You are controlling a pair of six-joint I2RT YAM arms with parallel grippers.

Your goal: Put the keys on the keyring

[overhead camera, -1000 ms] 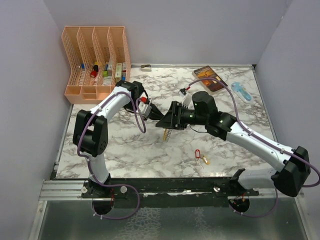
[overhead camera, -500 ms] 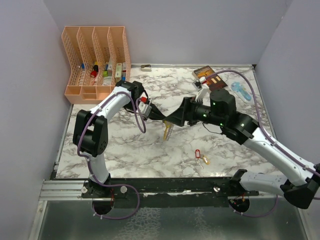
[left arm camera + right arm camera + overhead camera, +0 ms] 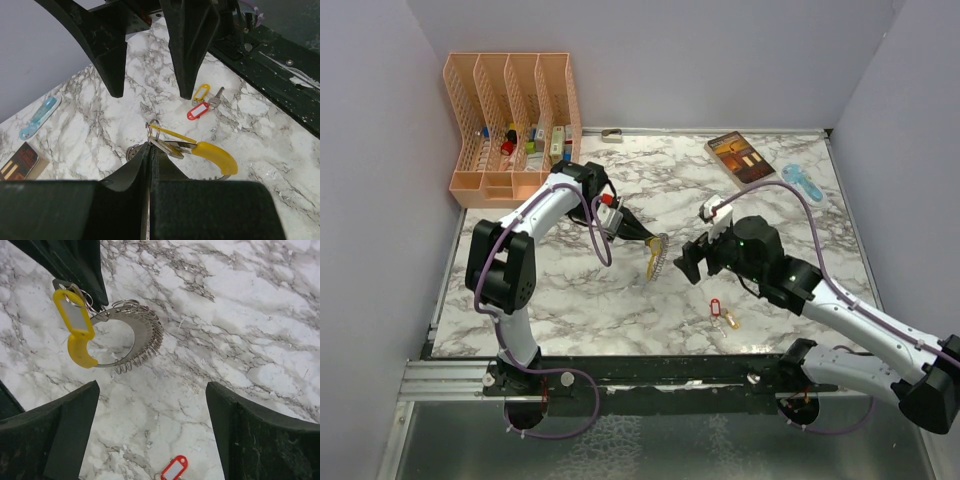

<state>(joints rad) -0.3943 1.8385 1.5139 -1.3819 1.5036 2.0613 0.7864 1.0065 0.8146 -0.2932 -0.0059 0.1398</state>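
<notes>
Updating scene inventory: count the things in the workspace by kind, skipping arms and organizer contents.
Keyring: 1
Tagged keys: 3 (red key and yellow-orange key loose on the table, yellow-tagged key at the keyring)
Book: 1
Blue plastic object: 1
Peach organizer: 1
Small metal piece at the far edge: 1
Total: 8

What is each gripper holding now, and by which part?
Left gripper is shut on the keyring, pinching the small rings at the end of its yellow segment. Right gripper: open, empty.
</notes>
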